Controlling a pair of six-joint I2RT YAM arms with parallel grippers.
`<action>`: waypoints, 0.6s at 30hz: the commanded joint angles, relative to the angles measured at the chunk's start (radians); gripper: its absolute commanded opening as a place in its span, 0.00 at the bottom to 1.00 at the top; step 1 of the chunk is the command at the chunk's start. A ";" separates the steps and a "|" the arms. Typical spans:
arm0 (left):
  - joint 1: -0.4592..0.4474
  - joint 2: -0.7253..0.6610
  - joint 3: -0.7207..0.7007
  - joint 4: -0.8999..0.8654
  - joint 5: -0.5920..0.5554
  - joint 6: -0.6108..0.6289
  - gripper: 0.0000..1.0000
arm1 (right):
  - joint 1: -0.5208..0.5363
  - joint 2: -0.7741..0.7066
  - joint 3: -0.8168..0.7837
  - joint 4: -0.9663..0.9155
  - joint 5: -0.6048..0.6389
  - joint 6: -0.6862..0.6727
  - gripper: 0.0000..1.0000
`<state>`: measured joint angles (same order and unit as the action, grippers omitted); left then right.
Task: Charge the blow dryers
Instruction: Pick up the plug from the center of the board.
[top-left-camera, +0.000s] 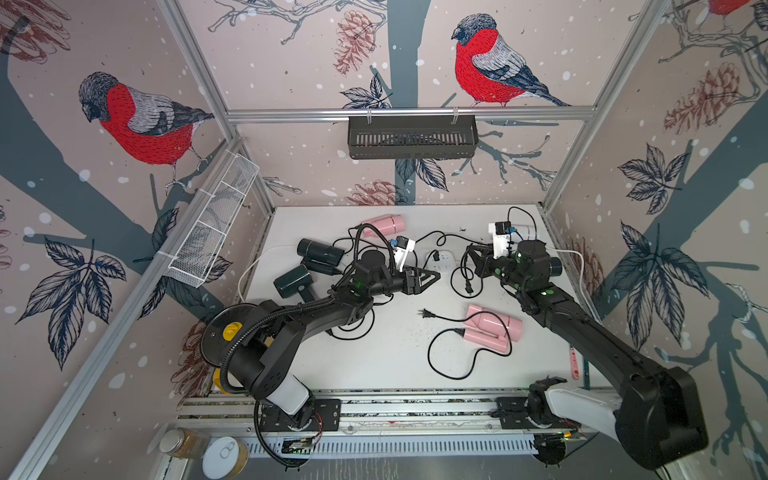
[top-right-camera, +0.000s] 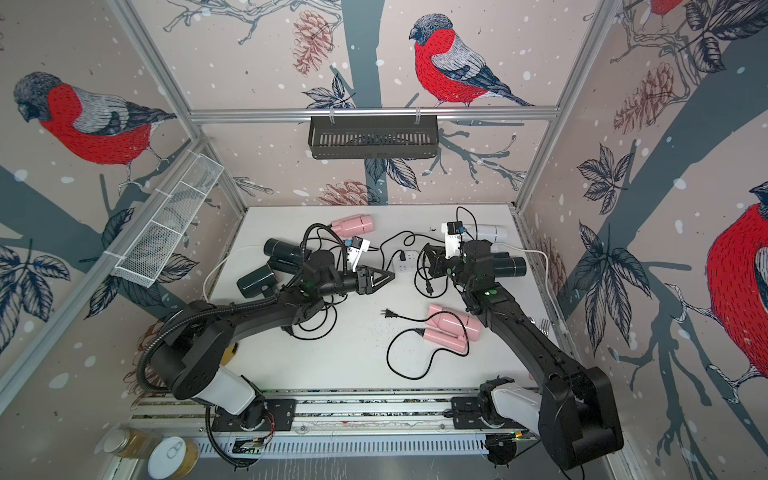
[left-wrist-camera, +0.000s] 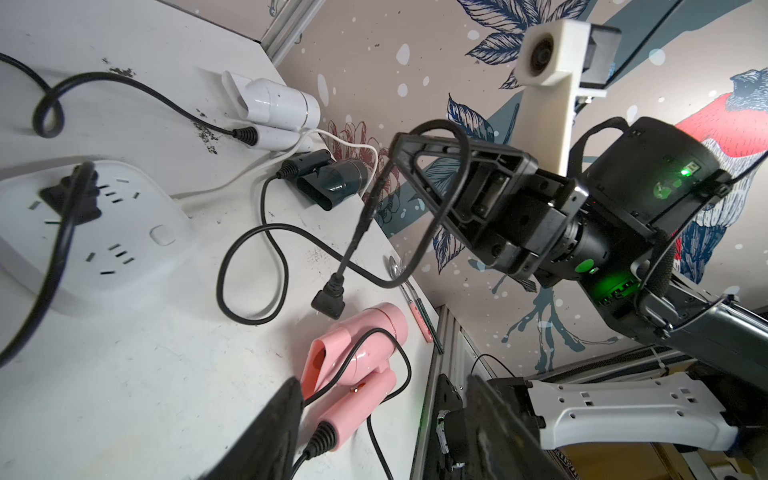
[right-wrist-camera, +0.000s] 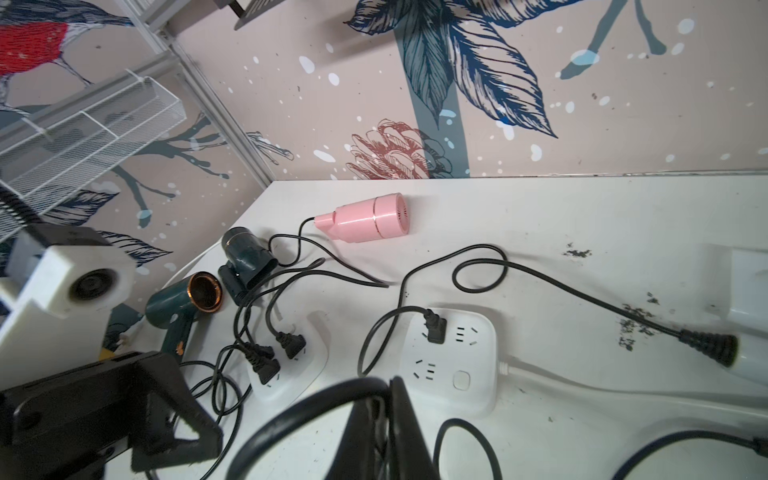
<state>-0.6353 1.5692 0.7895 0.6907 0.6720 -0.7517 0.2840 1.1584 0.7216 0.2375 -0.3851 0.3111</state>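
Dark blow dryer (left-wrist-camera: 336, 183): stubby glossy barrel, folded, lying just behind right pincer (left-wrist-camera: 399, 139). Thin rubbery black cord (left-wrist-camera: 360, 224), likely its own, looped through that clenched pincer. Angled plug (left-wrist-camera: 329, 300) hanging below.

White rounded-square power strip (left-wrist-camera: 104, 232) ahead, one socket taken. Left pincer (top-left-camera: 434, 275) closing, empty, opposite across strip.

Risks: cord slipping through smooth fingers; swinging plug meeting slots skewed; slack snagging pink dryer (left-wrist-camera: 365, 345).

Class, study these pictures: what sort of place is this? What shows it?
Probably a robot test booth: an aluminium frame holds printed bird wallpaper, and a left arm and right arm are bolted to a rail at the front of the white table.
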 joint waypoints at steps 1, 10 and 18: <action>0.021 0.003 -0.014 0.052 -0.002 -0.025 0.59 | -0.012 -0.004 0.013 0.054 -0.108 0.011 0.09; 0.013 0.095 0.057 0.129 0.054 -0.040 0.54 | -0.038 0.007 0.015 0.052 -0.209 0.011 0.09; -0.035 0.231 0.177 0.157 0.063 -0.047 0.50 | -0.051 0.025 0.013 0.080 -0.301 0.049 0.09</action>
<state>-0.6579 1.7683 0.9379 0.7784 0.7067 -0.7868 0.2356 1.1816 0.7311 0.2661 -0.6323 0.3393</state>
